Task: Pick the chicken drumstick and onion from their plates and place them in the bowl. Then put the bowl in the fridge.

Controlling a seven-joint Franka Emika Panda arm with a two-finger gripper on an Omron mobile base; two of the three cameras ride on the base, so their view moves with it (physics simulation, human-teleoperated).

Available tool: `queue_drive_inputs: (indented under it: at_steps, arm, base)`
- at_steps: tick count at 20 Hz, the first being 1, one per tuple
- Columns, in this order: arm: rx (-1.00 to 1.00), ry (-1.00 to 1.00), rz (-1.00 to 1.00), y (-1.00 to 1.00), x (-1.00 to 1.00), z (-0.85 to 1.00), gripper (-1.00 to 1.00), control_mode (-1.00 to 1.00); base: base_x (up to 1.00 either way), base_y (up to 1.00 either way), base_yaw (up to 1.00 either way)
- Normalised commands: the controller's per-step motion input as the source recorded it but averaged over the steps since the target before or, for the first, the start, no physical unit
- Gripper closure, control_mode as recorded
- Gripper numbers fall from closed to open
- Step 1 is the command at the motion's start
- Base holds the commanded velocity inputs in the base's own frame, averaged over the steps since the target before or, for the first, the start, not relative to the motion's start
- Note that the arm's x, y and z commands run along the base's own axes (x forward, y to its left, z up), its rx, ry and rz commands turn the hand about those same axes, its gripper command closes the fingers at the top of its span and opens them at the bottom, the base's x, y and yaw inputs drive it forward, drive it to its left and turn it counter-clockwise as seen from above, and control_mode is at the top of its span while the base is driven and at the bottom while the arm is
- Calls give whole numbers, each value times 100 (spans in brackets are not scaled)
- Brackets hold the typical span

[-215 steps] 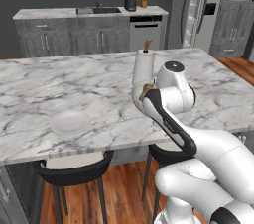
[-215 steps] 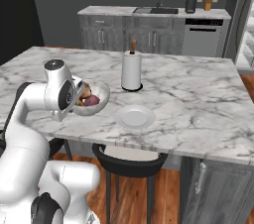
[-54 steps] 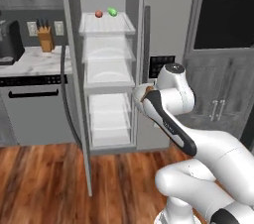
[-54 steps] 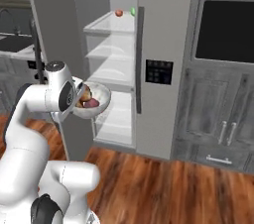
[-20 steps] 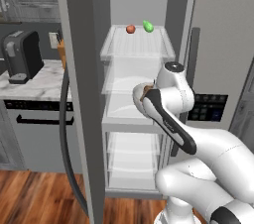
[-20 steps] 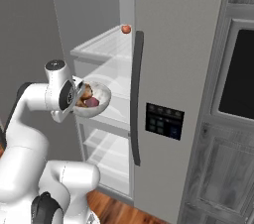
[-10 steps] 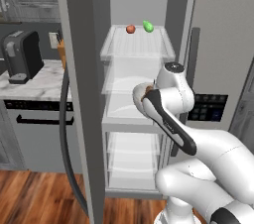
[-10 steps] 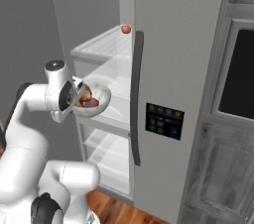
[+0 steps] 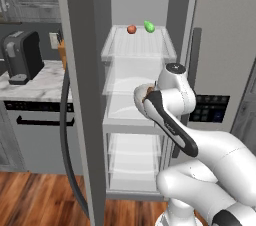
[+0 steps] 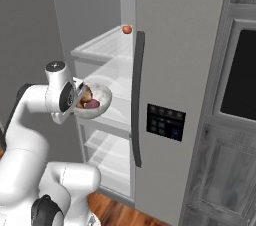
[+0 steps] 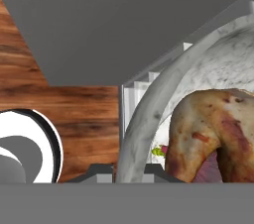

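Note:
My gripper (image 10: 77, 98) is shut on the rim of the speckled whitish bowl (image 10: 96, 102) and holds it level in front of the open fridge (image 10: 175, 70), at middle-shelf height. The golden-brown chicken drumstick (image 10: 85, 94) and the purple onion (image 10: 92, 104) lie inside the bowl. In the hand view the bowl rim (image 11: 149, 114) runs between the fingertips (image 11: 99, 170), with the drumstick (image 11: 208, 129) close behind and a sliver of onion (image 11: 211, 168) under it. From the left base view the bowl (image 9: 140, 99) peeks out behind my arm. The plates are out of view.
The fridge's white shelves (image 9: 140, 50) stand open between its left door (image 9: 75, 70) and right door with a long dark handle (image 10: 136, 100). A red fruit (image 9: 131, 29) and a green fruit (image 9: 149, 26) sit on the top shelf. A coffee machine (image 9: 20, 57) stands on the left counter.
Since the earliest frames the base has driven from the island to the open fridge, with the bowl carried along. Over the last second nothing has visibly moved.

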Motion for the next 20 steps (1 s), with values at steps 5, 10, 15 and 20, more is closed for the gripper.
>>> queue_drive_inputs:
  at_steps: [5,10,15,20]
  arm:
    - [0,0,0,0,0,0,100,-100]
    - [-1,2,3,-1,1,0,100,-100]
    - [-1,3,15,-3,9,37,100,-100]
    - [-8,11,9,-1,0,65,100,-100]
  base:
    - [0,0,0]
    - [0,0,0]
    - [0,0,0]
    - [0,0,0]
